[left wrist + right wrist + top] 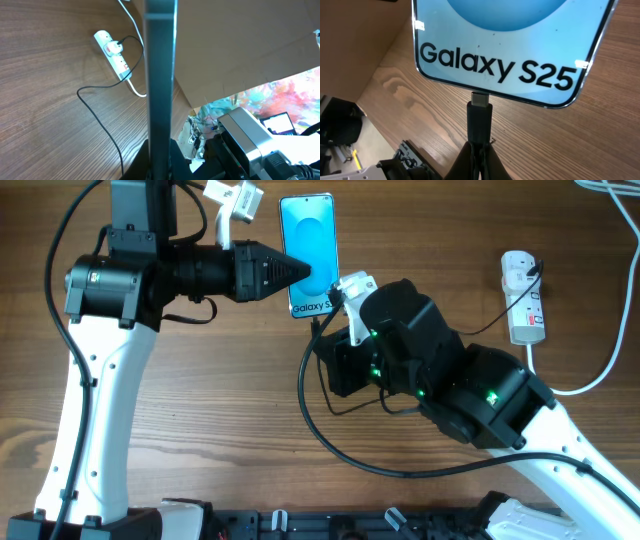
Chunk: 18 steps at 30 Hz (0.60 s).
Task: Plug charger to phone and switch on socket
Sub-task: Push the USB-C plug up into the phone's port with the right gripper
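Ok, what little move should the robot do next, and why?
Probably the right gripper should push the charger straight a bit deeper into the phone. Its metal tip shows at the phone's bottom edge, so it looks not fully seated, and the left gripper holds the phone firm.

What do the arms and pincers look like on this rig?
Left arm and right arm: white links, black cylindrical joint housings, black cables running alongside. Green LEDs glow on the right one. Left pincer tapers to a black wedge; right pincer has slim black fingers.
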### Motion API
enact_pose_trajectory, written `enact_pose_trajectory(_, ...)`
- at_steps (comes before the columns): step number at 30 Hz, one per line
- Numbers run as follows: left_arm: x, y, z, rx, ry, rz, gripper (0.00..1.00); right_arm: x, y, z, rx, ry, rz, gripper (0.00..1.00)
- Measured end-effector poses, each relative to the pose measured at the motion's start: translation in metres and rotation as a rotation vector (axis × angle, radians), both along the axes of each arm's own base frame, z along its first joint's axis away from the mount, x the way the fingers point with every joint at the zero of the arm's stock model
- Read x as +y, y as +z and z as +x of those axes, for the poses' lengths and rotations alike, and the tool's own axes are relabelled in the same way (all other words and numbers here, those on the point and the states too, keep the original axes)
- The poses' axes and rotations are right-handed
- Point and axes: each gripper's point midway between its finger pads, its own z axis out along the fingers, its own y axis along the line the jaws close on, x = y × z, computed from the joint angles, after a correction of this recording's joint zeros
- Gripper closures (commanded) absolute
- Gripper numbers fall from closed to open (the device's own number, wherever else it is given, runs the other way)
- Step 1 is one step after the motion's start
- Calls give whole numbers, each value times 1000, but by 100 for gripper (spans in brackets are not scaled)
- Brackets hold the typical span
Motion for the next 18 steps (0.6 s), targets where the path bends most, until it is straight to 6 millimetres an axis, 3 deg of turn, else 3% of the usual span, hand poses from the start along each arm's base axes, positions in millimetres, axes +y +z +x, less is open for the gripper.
enact_pose_trajectory(18,0,0,0,1,0,0,96,-2,0,3,-10,-17,-9,96)
